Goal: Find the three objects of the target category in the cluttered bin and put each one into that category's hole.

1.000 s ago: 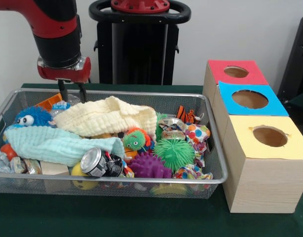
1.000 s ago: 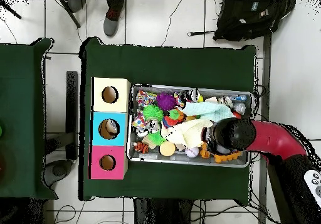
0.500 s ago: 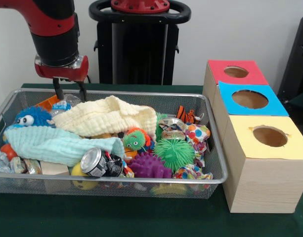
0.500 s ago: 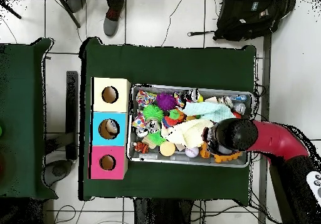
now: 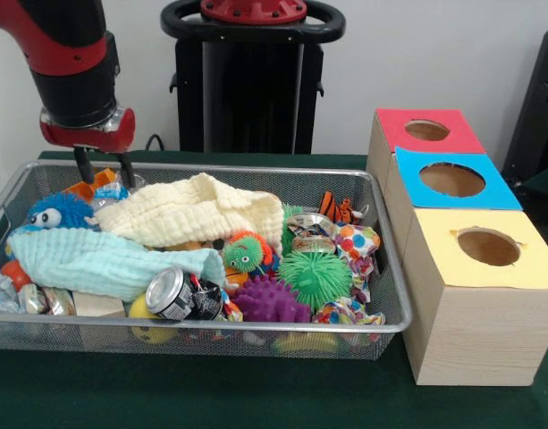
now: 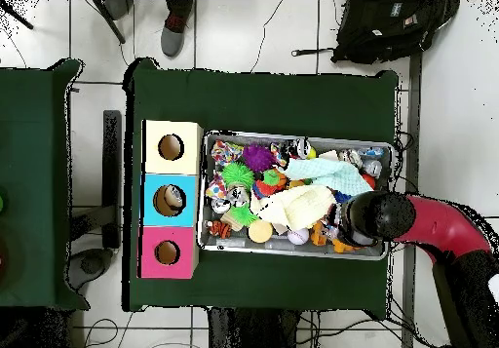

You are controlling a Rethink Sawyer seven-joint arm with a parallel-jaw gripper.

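Looking from the front, we saw the tool [image 5: 100, 168] with its two prongs fully parted and empty, poised over the far corner of the wire bin [image 5: 381, 326] beside an orange toy [image 5: 88, 188]. The target category was unclear to us. We judged a good pick needed a straight descent, clear of the cream cloth [image 5: 195, 213].

From overhead, the arm [image 6: 429, 227] hid the tool; the three holed boxes [image 6: 171, 198] sat against the bin's opposite end.

no text, label or number can be read on anything in either view.
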